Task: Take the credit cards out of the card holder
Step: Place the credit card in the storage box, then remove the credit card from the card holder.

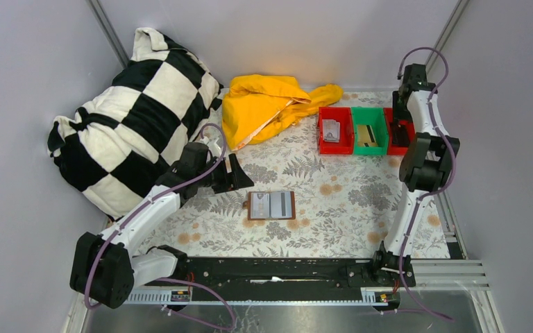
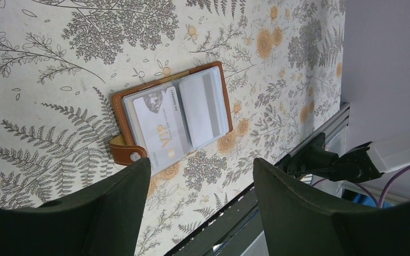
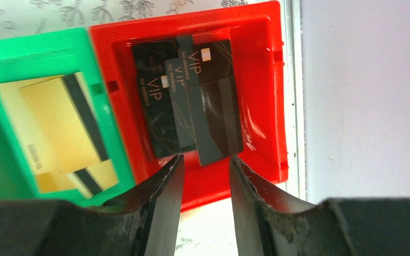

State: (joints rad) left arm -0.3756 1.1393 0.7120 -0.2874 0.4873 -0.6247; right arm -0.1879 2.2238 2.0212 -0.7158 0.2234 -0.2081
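Okay: one card holder [image 1: 271,205] lies open mid-tabletop [image 1: 340,201], with two credit cards [image 2: 160,125] in its pockets. Three bins stand at the back: left red bin [image 1: 321,132], green bin [image 3: 32,45] with several gold cards [image 3: 58,122], and right red bin [image 3: 269,32] with several black cards [image 3: 213,122]. Left end effector [image 2: 200,165] is spread wide and empty near the holder. Right end effector [image 3: 205,160] is partly spread over the right red bin, pinching nothing.

Brown leather-look card holder [image 2: 123,151], glossy black credit cards [image 3: 192,101], shiny red plastic bin [image 3: 192,18], matt tablecloth [image 2: 58,53]
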